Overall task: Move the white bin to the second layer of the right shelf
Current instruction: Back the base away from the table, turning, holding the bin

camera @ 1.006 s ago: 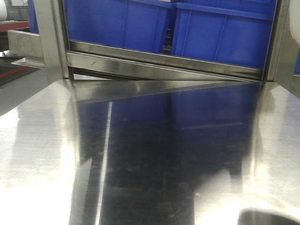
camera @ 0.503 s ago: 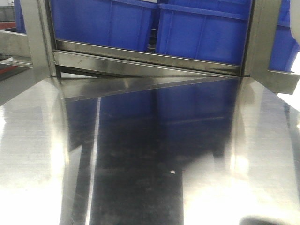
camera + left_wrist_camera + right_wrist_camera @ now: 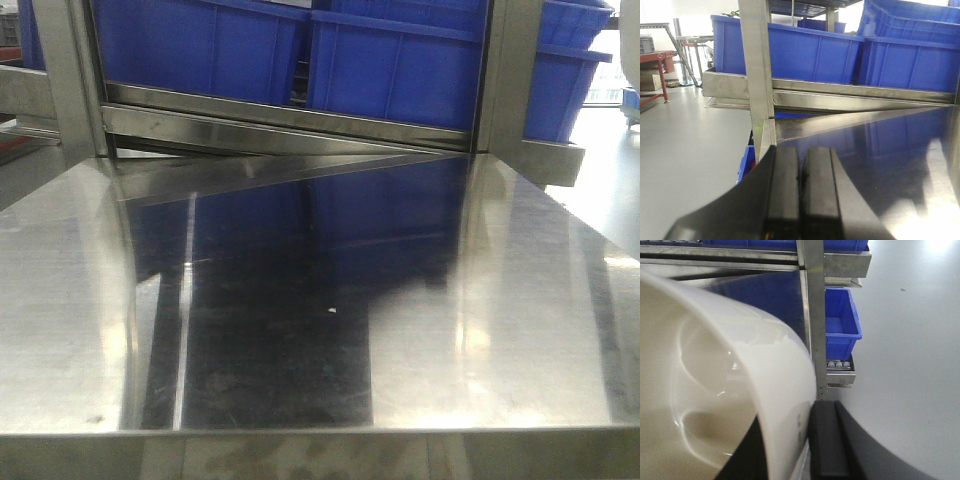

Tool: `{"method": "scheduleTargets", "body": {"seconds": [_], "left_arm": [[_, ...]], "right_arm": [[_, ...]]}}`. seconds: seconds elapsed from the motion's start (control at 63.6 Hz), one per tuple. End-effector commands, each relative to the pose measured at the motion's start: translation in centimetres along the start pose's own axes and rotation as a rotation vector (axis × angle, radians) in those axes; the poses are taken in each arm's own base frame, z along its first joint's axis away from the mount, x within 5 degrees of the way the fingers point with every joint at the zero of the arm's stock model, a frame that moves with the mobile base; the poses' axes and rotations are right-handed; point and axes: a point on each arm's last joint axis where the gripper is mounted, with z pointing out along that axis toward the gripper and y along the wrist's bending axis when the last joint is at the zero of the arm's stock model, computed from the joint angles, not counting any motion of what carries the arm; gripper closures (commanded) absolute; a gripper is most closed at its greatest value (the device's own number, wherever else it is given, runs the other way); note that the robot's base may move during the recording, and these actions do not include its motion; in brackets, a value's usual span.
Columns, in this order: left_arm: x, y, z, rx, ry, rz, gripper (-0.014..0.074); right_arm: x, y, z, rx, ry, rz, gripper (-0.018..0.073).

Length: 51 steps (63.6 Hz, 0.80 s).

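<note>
The right gripper clamps the rim of the white bin, which fills its wrist view from six to nine o'clock. The left gripper is pressed closed on nothing, with blue crates at twelve o'clock.

I see two blue crates side by side behind the mirror-like steel tabletop, between steel uprights. A smaller blue crate sits lower, beside grey floor.
</note>
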Motion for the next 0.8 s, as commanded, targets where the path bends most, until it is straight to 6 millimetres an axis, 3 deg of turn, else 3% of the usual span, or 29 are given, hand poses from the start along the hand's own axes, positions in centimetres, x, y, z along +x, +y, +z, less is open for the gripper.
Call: {"method": "scheduleTargets", "body": {"seconds": [0.0, 0.786], "left_arm": [[0.25, 0.03, -0.05, -0.005, -0.068, -0.013, 0.0512], [0.25, 0.03, -0.05, -0.005, -0.068, -0.013, 0.0512]], "right_arm": [[-1.85, 0.19, -0.66, -0.011, -0.137, 0.004, 0.0503], [-1.85, 0.19, -0.67, -0.011, -0.137, 0.004, 0.0503]]}}
